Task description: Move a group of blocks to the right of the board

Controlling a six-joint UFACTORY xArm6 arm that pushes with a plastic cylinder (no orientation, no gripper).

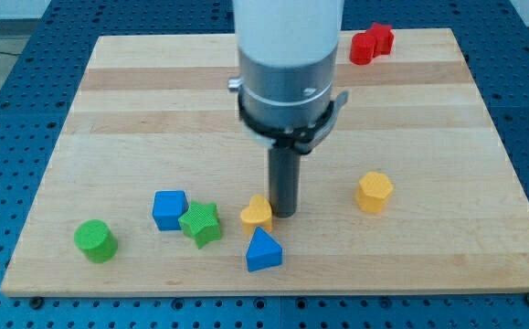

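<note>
My tip (pixel 284 214) rests on the board just right of a yellow block (pixel 256 214), touching or nearly touching it. A blue triangular block (pixel 263 250) lies just below that yellow block. A green star block (pixel 200 222) sits left of it, touching a blue cube (pixel 169 209). A green cylinder (pixel 95 240) stands at the lower left. A yellow hexagonal block (pixel 374 192) sits alone to the right of my tip. Two red blocks (pixel 371 43) lie together at the view's top right.
The wooden board (pixel 154 100) lies on a blue perforated table (pixel 8 119). The arm's white and grey body (pixel 288 64) hides the top middle of the board.
</note>
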